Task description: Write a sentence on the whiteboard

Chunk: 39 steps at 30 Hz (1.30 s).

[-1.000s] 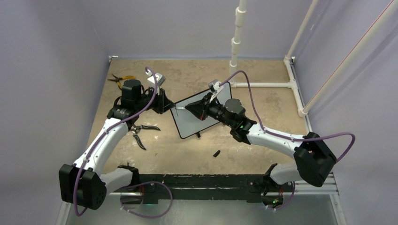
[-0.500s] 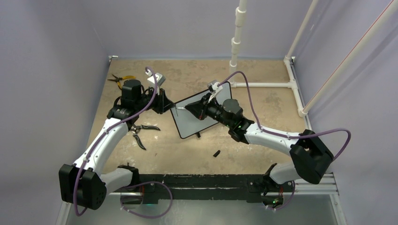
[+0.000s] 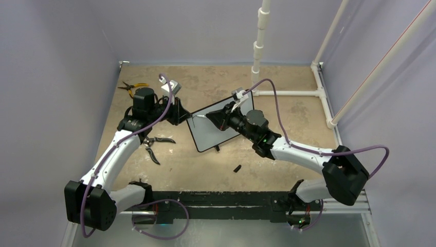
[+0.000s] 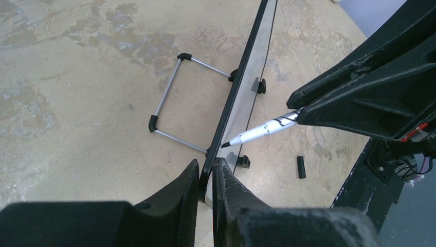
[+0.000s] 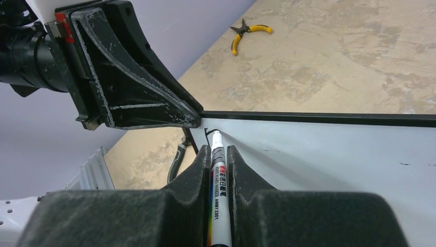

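Whiteboard (image 3: 210, 135): tilted upright, mid-desk (image 3: 205, 82). Left fingers (image 4: 196, 175): clamped on whiteboard's left edge. Right fingers (image 5: 205, 157): closed round white marker (image 5: 218, 177), tip at whiteboard's face near that edge. Yellow pliers (image 3: 134, 87): left of whiteboard.

Yellow pliers (image 3: 131, 87) far-left on table (image 3: 205, 82), blk pliers (image 3: 154, 147) nearer, blk cap (image 3: 237, 168) front.

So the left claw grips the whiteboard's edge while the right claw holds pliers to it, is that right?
Not quite: what the right claw holds is a marker, as the right wrist view shows; the left claw does grip the whiteboard edge.
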Each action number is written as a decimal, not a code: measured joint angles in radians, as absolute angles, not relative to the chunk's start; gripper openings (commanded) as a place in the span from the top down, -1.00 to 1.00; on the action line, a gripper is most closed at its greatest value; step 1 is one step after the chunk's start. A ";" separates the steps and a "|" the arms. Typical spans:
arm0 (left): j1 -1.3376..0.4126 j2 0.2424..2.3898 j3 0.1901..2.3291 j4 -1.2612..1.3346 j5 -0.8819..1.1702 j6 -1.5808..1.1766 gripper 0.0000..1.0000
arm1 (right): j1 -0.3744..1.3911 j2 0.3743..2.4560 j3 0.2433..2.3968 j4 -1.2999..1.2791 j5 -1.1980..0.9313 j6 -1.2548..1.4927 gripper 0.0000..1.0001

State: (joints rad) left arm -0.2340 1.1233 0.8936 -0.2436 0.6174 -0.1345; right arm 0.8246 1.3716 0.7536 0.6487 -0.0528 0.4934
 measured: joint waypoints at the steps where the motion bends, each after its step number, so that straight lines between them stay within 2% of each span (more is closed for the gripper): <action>1: -0.234 1.123 0.893 -0.244 0.617 -0.134 1.00 | 0.825 1.365 0.750 0.647 -0.043 0.494 1.00; 39: -0.231 1.119 0.888 -0.241 0.619 -0.134 1.00 | 0.831 1.398 0.727 0.652 -0.092 0.498 1.00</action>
State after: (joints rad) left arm -0.2314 1.1194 0.8879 -0.2409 0.6189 -0.1345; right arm 0.8314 1.3983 0.7269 0.6518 -0.0917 0.4984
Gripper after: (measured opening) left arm 0.116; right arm 0.123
